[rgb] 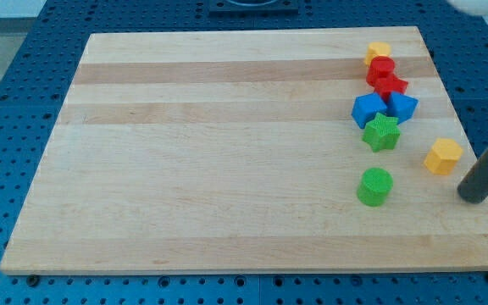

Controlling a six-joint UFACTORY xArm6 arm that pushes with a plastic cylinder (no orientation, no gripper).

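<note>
My tip (474, 197) rests near the board's right edge, touching no block. The nearest block is the yellow hexagonal block (442, 157), up and to the left of the tip. Further left stands the green cylinder (374, 186). Above it, the green star (382, 132) touches a blue block (368, 110) and a second blue block (402, 107). Higher still sit a red star (390, 85), a red cylinder (380, 69) and a small yellow block (378, 52) in a column.
The wooden board (227, 152) lies on a blue perforated table (7, 102). The board's right edge runs just beside the tip.
</note>
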